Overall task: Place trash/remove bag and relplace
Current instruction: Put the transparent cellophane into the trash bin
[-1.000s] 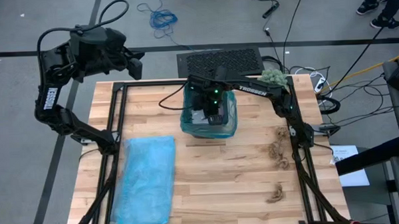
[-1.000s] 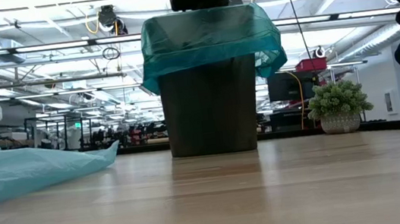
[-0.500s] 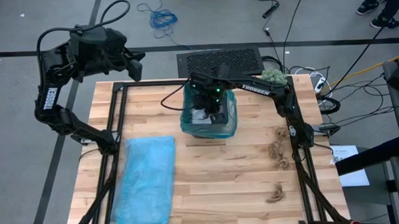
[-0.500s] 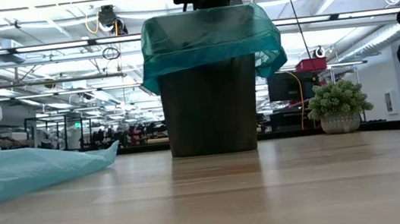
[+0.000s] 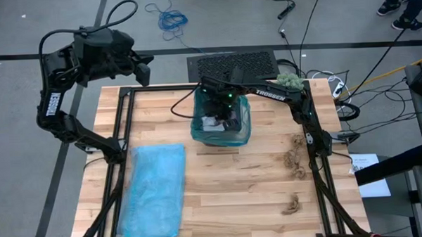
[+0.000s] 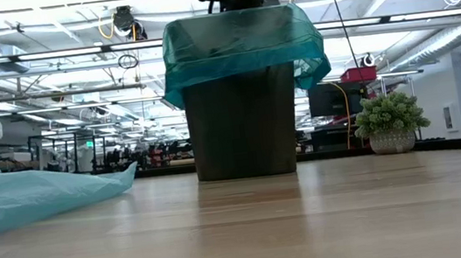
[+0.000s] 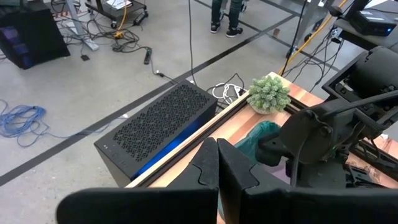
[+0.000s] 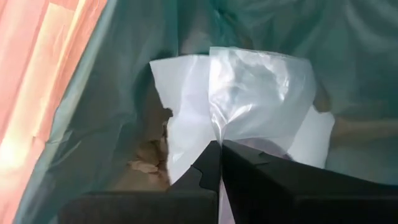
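My right gripper [image 5: 224, 120] hangs straight over the mouth of the bin [image 6: 242, 119], which stands at the table's [image 5: 221, 195] twelve o'clock side, because the liner's [image 5: 243, 131] opening is the only way in for what I carry. My right fingers [image 8: 211, 165] are pressed together on a clear plastic piece [image 8: 249, 93], so it dangles inside the teal liner instead of catching on the rim. Under it, in the right wrist view, a brown wad [image 8: 144, 160] already lies at the liner's bottom, so I judge some trash is in and this piece should go next, once I part my fingers. More trash waits on the table: a cluster of wads [image 5: 294, 160] at about three o'clock and another [image 5: 293, 204] nearer five, both well apart from the bin and on my right arm's side, which is why that arm does the carrying. The spare bag [image 5: 155, 191] lies flat toward eight o'clock, kept clear of the bin until the full liner comes out. My left gripper [image 7: 217, 168] is parked off the table at about ten o'clock, narrow and holding nothing, out of the right arm's way. The small potted plant sits at the one o'clock edge and is not trash.
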{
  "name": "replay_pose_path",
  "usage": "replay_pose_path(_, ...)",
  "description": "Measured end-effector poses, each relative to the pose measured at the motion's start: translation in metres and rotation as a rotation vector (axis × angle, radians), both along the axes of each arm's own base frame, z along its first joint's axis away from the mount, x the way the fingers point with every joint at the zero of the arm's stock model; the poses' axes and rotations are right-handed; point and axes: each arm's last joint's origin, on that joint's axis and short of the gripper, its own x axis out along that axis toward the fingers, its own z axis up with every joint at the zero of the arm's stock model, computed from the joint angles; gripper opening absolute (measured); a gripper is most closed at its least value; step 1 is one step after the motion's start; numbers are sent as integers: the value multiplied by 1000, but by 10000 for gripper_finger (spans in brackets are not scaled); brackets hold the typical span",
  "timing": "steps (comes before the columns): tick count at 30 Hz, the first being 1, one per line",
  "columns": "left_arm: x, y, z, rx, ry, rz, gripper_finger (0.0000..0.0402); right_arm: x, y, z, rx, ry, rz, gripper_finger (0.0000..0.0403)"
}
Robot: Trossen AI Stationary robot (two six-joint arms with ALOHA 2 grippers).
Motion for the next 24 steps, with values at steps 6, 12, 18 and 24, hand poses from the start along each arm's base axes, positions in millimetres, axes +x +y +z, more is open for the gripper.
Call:
replay_pose_path(6,-1,-1,0,2,-3,0,0,3,-2,1,-94,-43,99,0)
replay_pose_path(12,-1,-1,0,15,9,-9,0,4,-9,2,-144,-77,162,0)
replay_pose_path(18,-1,-1,0,15,8,-9,0,4,-18,-3,-164,-69,211,0)
replay_pose_path(24,-1,-1,0,14,8,-9,0,8,-19,-6,-142,-83,153,0)
